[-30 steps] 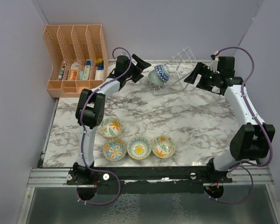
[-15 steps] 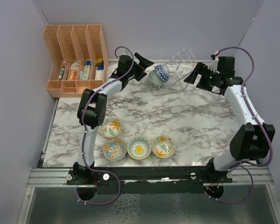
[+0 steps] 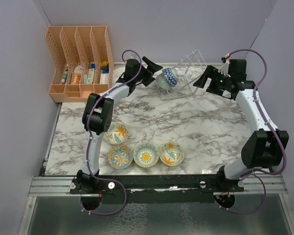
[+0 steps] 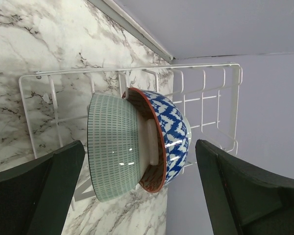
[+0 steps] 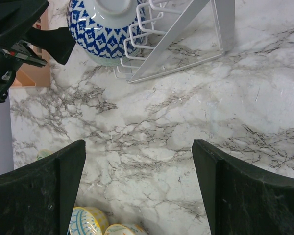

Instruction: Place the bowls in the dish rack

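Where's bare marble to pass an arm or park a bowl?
Bare marble spans the middle, between the dish rack and the four loose bowls, plus the near-right corner beside them. Crowded: the two racked bowls, left gripper close by.

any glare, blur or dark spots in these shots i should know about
Top external: even, soft light, only faint shadows beside the four bowls on the table; the thin rack nearly melts into the marble. Left wrist: sharp on the green bowl, small glints on its glaze; the left fingers are dark with little detail. Right wrist: marble crisp, right fingers likewise dark.
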Controlling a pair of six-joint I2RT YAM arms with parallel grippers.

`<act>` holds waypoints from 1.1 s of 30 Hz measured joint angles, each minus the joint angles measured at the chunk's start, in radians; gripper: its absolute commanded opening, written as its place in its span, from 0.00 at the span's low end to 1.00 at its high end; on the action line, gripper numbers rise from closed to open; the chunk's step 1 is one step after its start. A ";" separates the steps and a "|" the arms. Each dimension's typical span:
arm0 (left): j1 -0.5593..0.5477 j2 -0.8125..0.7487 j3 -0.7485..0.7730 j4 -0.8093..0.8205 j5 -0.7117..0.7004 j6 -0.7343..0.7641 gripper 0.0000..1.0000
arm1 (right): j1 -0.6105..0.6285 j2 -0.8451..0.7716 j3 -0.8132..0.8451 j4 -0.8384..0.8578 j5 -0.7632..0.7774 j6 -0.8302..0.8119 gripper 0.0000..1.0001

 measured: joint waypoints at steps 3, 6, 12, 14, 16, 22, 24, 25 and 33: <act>-0.002 0.006 0.000 0.004 0.002 -0.001 0.99 | 0.000 0.000 0.000 0.000 0.000 0.000 0.89; -0.006 0.018 0.000 0.010 0.003 -0.005 0.99 | 0.000 0.000 0.000 0.000 0.000 0.000 0.89; -0.015 0.041 0.011 0.006 0.008 -0.014 0.99 | 0.000 0.000 0.000 0.000 0.000 0.000 0.89; -0.019 0.050 0.034 -0.005 0.011 -0.016 0.99 | 0.000 0.000 0.000 0.000 0.000 0.000 0.89; -0.021 0.055 0.066 -0.013 0.016 -0.018 0.99 | 0.000 0.000 0.000 0.000 0.000 0.000 0.89; -0.022 0.057 0.145 -0.027 0.028 -0.018 0.99 | 0.000 0.000 0.000 0.001 0.000 0.000 0.89; -0.023 0.059 0.150 -0.033 0.028 -0.018 0.99 | 0.000 0.000 0.000 0.001 0.000 0.000 0.89; -0.023 0.060 0.150 -0.035 0.028 -0.018 0.99 | 0.000 0.000 0.000 0.001 0.000 0.000 0.89; -0.033 0.067 0.135 -0.029 0.030 -0.020 0.99 | 0.000 0.000 0.000 0.001 0.000 0.000 0.89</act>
